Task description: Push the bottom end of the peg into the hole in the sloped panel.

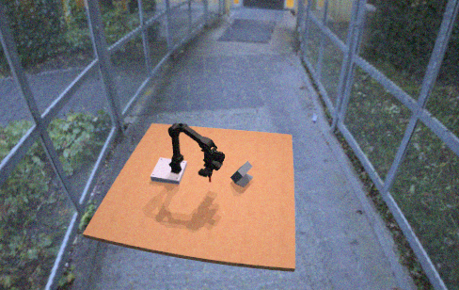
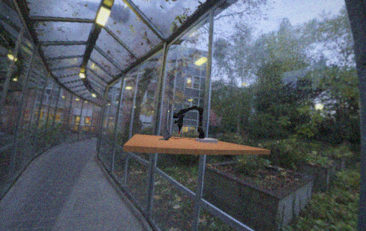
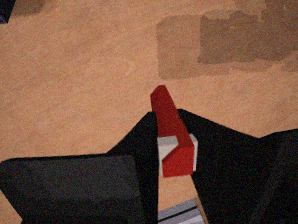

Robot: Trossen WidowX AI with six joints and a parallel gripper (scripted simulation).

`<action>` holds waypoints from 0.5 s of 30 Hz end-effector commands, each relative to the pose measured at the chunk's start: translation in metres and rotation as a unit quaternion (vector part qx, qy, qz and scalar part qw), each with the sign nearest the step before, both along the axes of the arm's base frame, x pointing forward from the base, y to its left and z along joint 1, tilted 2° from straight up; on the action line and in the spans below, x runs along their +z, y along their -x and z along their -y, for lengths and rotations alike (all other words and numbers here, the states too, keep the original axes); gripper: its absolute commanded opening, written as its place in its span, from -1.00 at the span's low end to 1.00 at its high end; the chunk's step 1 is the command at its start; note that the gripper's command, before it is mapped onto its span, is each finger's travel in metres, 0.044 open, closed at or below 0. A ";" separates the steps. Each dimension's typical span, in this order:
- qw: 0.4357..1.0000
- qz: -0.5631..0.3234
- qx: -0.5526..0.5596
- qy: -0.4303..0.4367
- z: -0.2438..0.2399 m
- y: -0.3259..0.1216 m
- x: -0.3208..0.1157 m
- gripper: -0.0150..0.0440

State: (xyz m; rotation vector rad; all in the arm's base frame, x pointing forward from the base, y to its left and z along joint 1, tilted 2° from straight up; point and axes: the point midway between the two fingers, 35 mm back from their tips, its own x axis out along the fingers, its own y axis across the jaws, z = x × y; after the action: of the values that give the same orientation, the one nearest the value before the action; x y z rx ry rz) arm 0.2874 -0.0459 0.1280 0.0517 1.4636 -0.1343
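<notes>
Wrist view has the fingers (image 1: 209,174) (image 2: 179,130) clamped on the red flat-sided peg (image 1: 210,179) (image 2: 179,132) (image 3: 170,117), held above the bench (image 1: 255,235) (image 2: 203,149) (image 3: 75,90), apart from the sloped panel (image 1: 242,177) (image 2: 166,136); step looks like carry-and-align, next probably tilting and turning the peg to match the hole.

- The table (image 1: 255,226) (image 2: 203,146) (image 3: 75,90) is a flat orange-brown board with a faint wood grain and a darker front edge.
- A pale, squarish base plate (image 1: 158,175) (image 2: 212,141) lies flat on it, carrying the foot of a black arm (image 1: 176,148) (image 2: 201,121).
- A small grey block with a sloped face (image 1: 239,178) (image 2: 166,136) sits apart from the plate; its hole is probably too small to make out here.
- Shadows fall across the board.
</notes>
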 end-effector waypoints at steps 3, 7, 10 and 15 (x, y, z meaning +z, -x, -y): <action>0.999 0.003 0.042 0.017 -0.003 -0.002 -0.002 -0.49; 0.997 0.006 0.069 0.027 -0.006 -0.004 -0.002 -0.49; 0.995 0.007 0.090 0.034 -0.008 -0.005 -0.003 -0.49; 0.991 0.010 0.123 0.046 -0.012 -0.008 -0.004 -0.49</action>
State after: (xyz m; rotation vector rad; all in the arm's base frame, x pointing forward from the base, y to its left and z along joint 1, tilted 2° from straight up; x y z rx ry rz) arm 0.2942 -0.0358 0.1254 -0.1558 1.4352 -0.0204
